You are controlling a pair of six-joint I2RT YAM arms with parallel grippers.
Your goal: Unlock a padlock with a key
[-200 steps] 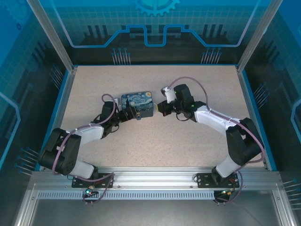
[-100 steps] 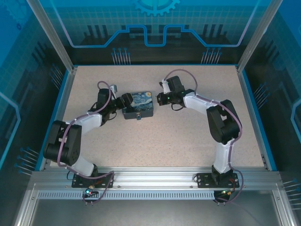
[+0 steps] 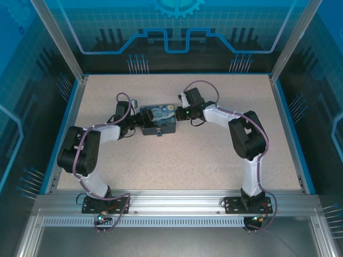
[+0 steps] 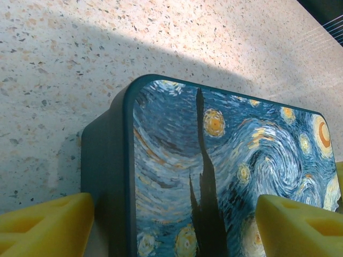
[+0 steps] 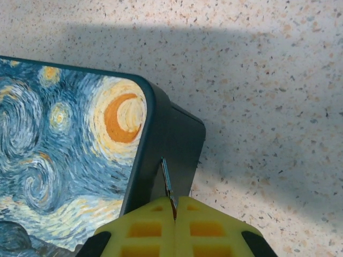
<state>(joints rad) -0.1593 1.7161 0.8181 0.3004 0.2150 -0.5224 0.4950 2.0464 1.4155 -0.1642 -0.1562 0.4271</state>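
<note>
The blue-and-yellow starry-night tin [image 3: 157, 119] lies mid-table, and the small dark padlock [image 3: 159, 131] hangs on its near side. My left gripper [image 3: 137, 119] is open at the tin's left end. In the left wrist view its yellow fingers [image 4: 45, 225] straddle the tin's [image 4: 214, 171] corner: one stands beside the dark side wall, the other over the painted lid. My right gripper [image 3: 178, 113] sits at the tin's right end, shut on the key [image 5: 167, 179]. The thin grey key sticks out from the right gripper [image 5: 175, 208] toward the tin's [image 5: 69, 144] dark end wall.
The speckled tabletop [image 3: 214, 155] is bordered by a blue rim and aluminium posts. Both forearms trail purple-grey cables [image 3: 206, 84]. Open table lies in front of the tin and behind it.
The left gripper has moved slightly toward the back at the tin's left end, and its elbow has folded in. The right gripper has come down at the tin's right end, still holding the key.
</note>
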